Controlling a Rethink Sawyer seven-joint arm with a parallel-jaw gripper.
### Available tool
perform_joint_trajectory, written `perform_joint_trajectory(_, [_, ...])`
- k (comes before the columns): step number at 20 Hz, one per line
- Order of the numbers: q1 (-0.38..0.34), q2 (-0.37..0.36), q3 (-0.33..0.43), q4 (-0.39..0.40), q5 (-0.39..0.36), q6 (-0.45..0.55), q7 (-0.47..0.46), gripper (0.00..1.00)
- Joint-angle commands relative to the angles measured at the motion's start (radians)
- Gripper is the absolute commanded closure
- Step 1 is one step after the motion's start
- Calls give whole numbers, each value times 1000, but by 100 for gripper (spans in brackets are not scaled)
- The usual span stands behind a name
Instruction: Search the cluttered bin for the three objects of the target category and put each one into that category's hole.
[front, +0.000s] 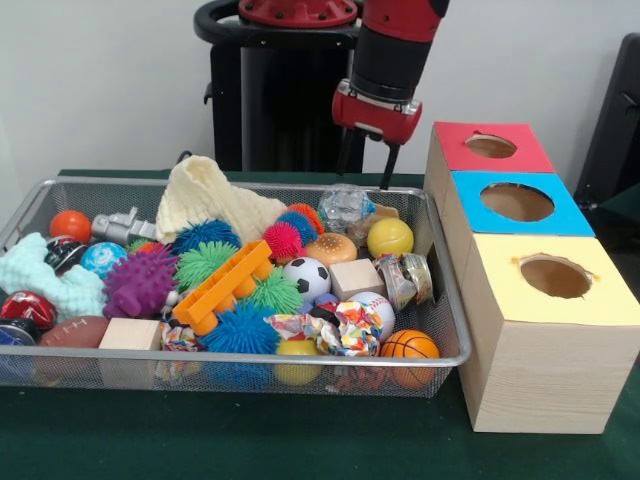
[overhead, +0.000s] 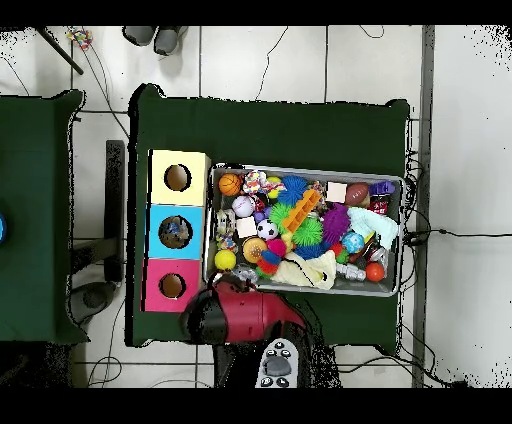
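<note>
I see the wire bin (front: 445, 330) packed w/ clutter: yellow ball (front: 390, 237) at its far corner nearest the boxes, soccer ball (front: 307, 279) mid-bin, basketball (front: 410, 347) at the near corner. Beside the bin sits the box row: red hole (front: 491, 146), blue hole (front: 517, 202), yellow hole (front: 555, 276); blue hole poss. holds sth in overhead, unclear. Gripper (front: 366, 166) hangs over the bin's far rim, prongs apart, holding nothing.

Wire mesh bin (overhead: 392, 178) sits on the dark green table cloth (overhead: 300, 125), stuffed with colourful balls and toys (total jumble). Touching its side: wooden box with yellow (overhead: 192, 165), blue (overhead: 158, 232) and red (overhead: 153, 286) holed tops.
</note>
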Motion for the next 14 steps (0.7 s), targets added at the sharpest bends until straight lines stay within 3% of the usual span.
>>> perform_joint_trajectory(1, [-19,48,56,-152,26,37,68,0])
perform_joint_trajectory(14, [-200,74,94,-202,-57,0,-21,0])
